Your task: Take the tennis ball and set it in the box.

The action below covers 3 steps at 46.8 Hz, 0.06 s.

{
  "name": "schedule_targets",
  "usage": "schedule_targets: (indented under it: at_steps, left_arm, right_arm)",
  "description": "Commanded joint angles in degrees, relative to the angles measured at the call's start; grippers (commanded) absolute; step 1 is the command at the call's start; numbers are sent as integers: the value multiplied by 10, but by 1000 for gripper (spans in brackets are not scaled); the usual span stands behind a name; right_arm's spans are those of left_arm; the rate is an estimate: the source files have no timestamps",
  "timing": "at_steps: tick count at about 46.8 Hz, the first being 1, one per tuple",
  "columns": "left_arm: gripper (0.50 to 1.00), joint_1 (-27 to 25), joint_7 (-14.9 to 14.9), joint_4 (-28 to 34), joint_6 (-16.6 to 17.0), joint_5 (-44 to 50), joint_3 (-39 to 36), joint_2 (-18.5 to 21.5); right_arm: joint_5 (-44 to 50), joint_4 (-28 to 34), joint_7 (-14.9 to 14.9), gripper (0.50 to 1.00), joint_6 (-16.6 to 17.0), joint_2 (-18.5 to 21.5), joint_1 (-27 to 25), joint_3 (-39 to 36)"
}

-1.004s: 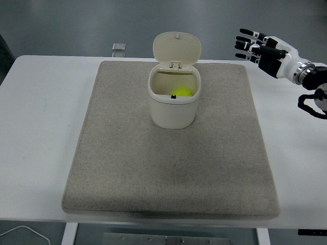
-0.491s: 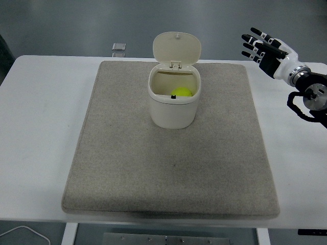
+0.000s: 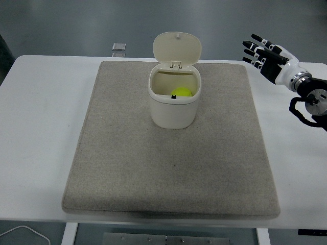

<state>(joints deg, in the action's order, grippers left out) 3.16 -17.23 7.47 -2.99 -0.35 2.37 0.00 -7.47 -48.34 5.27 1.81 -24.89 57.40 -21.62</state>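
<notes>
A yellow-green tennis ball (image 3: 181,93) lies inside the cream box (image 3: 173,109), a small bin whose hinged lid (image 3: 177,48) stands raised behind it. The box sits on the far middle of a grey mat (image 3: 171,153). My right hand (image 3: 263,51) hovers at the far right, above the table beyond the mat's right corner, fingers spread and holding nothing. It is well apart from the box. The left arm does not show.
The white table (image 3: 41,117) reaches past the mat on every side. A small grey square object (image 3: 118,47) lies at the far edge, left of the box. A white cable (image 3: 23,232) curls below the near left corner.
My right hand has drawn back to the right and slightly down, away from the box. The ball and the box have not moved.
</notes>
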Motion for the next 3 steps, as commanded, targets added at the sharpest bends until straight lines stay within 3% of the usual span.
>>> schedule_targets:
  at_steps: [1,3]
  left_arm:
    - [992,0,0,0,0,0,0,0]
    - [992,0,0,0,0,0,0,0]
  right_arm:
    - [0,0,0,934,18,-2,-1,0]
    - [-1,0,0,934,21,-2,-4,0]
